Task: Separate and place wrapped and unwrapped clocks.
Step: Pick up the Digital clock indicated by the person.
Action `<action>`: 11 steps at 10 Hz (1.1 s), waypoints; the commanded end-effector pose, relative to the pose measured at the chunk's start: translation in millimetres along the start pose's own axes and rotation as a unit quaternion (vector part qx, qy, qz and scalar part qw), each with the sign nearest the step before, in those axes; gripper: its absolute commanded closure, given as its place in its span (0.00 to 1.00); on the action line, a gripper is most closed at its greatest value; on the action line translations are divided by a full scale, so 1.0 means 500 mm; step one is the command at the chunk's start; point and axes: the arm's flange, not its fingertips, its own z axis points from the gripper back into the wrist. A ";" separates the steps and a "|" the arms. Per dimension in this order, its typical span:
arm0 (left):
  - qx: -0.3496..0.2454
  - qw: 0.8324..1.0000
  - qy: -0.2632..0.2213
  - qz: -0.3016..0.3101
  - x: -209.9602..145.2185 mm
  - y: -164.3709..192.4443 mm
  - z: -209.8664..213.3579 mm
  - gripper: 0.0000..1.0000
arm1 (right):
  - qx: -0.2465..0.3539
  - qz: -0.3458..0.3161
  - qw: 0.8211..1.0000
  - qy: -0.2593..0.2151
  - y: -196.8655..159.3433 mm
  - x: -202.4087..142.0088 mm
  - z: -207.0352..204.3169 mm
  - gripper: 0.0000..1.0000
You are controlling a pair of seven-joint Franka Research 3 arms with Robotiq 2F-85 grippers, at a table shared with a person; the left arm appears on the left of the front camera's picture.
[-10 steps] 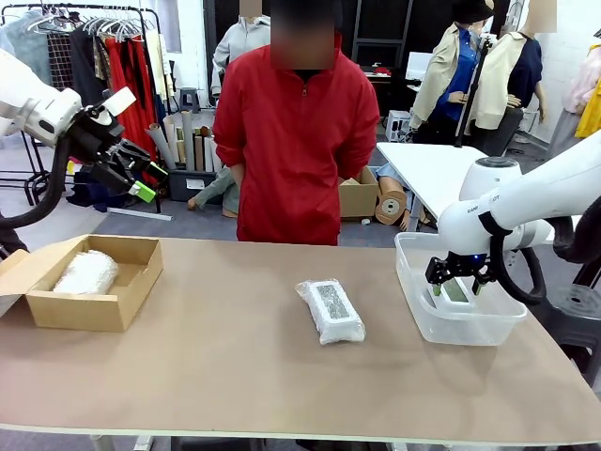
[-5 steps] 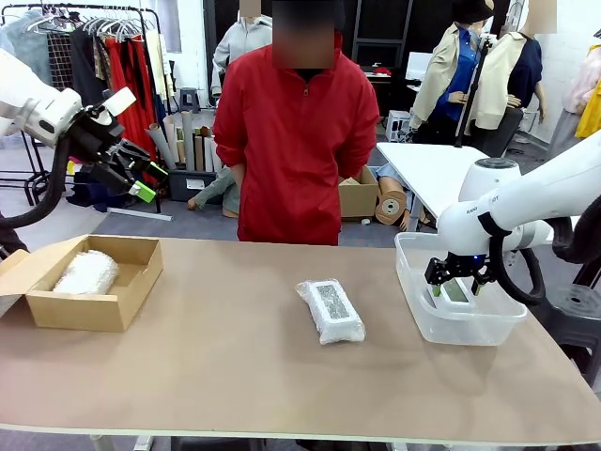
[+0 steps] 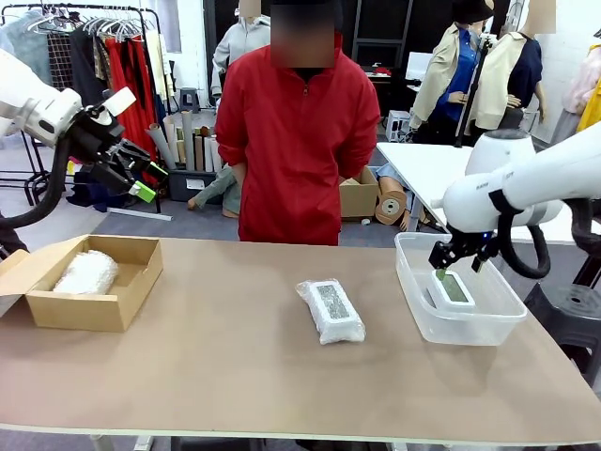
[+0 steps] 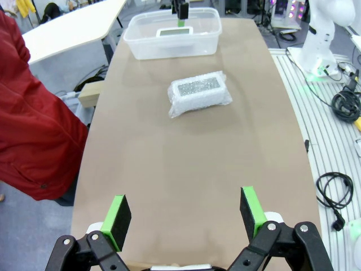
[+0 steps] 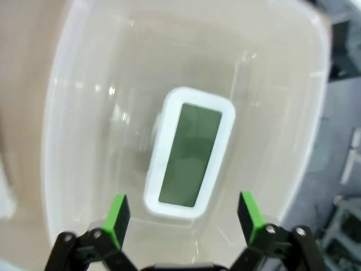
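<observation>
Right tool (image 3: 457, 266) has lifted out of clear tub (image 3: 470, 329), jaws spread, empty. Bare clock (image 3: 454, 288) left flat directly beneath it: unwrapped one sorted. Left tool (image 4: 186, 212) open, idle. Wrapped clock (image 4: 199, 92) on worktop (image 4: 186, 164) ahead of it, likely next.

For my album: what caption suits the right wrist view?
Open right tool hovers over a bare clock lying in the clear tub.

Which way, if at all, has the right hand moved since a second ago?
Yes. The right hand, open, has lifted upward against the clear tub, leaving the bare clock lying inside.
</observation>
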 end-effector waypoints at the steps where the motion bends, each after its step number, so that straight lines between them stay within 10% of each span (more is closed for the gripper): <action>1: 0.003 1.000 -0.001 0.000 0.002 -0.003 0.003 0.00 | 0.036 0.091 0.995 0.001 -0.009 -0.027 0.053 0.00; 4: 0.003 1.000 -0.001 0.000 0.002 -0.003 0.003 0.00 | 0.110 0.234 0.966 -0.002 -0.001 -0.022 0.129 0.00; 11: 0.003 1.000 -0.001 0.000 0.002 -0.003 0.003 0.00 | 0.308 0.455 0.828 -0.110 0.009 0.001 0.206 0.00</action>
